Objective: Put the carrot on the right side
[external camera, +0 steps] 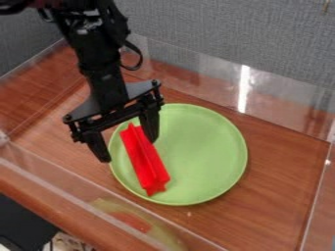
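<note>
The carrot [144, 155], a bright red blocky bar, lies lengthwise on the left half of the round lime-green plate [210, 147]. My black gripper [123, 137] points down over the carrot's upper end, open. One finger [98, 144] stands left of the bar over the plate's left rim, the other finger [151, 126] right of it, over the plate. The bar's upper end lies between the two fingers; I cannot tell if either touches it.
The plate rests on a brown wooden table [59, 108] enclosed by low clear plastic walls [256, 83]. Bare wood shows to the right of the plate [295, 167] and at the back left.
</note>
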`<state>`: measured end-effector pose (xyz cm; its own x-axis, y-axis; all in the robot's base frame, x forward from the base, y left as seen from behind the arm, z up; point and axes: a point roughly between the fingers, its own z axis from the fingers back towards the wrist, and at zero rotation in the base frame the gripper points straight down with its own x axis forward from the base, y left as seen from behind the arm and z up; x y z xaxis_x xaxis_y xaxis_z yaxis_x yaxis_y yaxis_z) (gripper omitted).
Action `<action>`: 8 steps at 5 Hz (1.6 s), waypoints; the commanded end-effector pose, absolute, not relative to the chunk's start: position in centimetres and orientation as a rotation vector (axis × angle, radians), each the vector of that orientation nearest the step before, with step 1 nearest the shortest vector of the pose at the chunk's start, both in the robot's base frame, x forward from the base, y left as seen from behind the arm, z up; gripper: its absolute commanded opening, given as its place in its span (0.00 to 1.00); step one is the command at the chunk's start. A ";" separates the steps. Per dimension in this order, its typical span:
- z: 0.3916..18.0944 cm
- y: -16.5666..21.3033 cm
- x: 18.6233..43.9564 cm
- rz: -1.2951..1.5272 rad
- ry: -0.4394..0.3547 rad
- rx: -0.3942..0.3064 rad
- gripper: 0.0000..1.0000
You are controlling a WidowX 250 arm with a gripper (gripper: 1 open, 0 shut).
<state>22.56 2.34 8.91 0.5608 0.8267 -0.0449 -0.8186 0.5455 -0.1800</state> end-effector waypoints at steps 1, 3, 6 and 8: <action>8.1 1.3 23.5 1.001 -0.077 -0.202 1.00; 6.8 -0.5 24.7 0.969 -0.102 -0.202 1.00; 8.2 2.5 26.2 1.075 -0.153 -0.169 1.00; 10.1 4.9 26.3 1.210 -0.177 -0.142 1.00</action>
